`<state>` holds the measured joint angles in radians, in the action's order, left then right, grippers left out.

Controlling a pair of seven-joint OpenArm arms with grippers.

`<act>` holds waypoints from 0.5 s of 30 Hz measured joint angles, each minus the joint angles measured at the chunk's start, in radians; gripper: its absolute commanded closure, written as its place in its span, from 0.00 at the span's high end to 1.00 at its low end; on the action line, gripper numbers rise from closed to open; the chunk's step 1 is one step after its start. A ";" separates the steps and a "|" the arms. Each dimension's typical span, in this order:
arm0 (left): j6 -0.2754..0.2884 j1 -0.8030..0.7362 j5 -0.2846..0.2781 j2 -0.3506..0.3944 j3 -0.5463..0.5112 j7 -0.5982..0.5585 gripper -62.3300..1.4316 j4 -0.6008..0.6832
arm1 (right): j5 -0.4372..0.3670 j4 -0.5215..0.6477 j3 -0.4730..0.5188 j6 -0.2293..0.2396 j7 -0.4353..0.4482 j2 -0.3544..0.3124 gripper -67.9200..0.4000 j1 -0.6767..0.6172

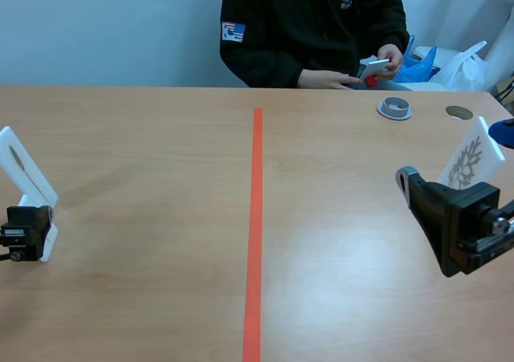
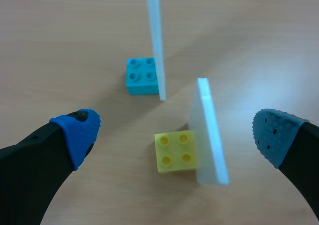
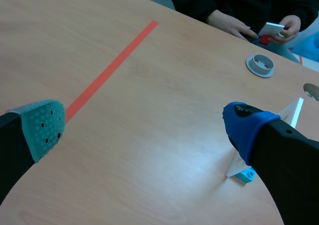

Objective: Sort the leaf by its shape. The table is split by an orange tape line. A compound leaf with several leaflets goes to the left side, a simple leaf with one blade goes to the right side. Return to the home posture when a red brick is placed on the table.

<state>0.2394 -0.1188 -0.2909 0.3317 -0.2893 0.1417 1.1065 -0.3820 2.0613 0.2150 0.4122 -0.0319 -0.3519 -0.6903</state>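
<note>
Leaf card [image 1: 472, 163], grey lobed print: stands tilted, right of orange tape line [image 1: 255, 217], beside right gripper [image 3: 144, 125], which is released, nothing held | left gripper [image 2: 174, 132]: released, far left; two white cards [image 2: 155, 40] upright ahead of it, by cyan brick [image 2: 139, 76] and yellow brick [image 2: 174, 152] | person's hand [image 1: 391, 57]: holds another card [image 1: 373, 65].

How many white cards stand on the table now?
3. By the left end effector: far card on cyan brick, near card on yellow brick. By the right end effector: leaf card. The person holds a fourth card.
</note>
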 measured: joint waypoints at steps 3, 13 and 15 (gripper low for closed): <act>0.005 -0.057 0.002 0.010 0.000 0.006 1.00 0.090 | 0.000 0.000 0.000 0.000 0.000 0.000 1.00 0.000; 0.146 -0.332 -0.105 0.015 0.000 0.088 1.00 0.491 | 0.000 0.000 0.000 0.000 0.000 0.000 1.00 0.000; 0.177 -0.374 -0.127 0.015 0.000 0.103 1.00 0.559 | 0.000 0.000 0.000 0.000 0.000 0.000 1.00 0.000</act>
<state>0.4168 -0.4931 -0.4183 0.3466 -0.2893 0.2447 1.6657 -0.3820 2.0613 0.2150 0.4118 -0.0319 -0.3519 -0.6903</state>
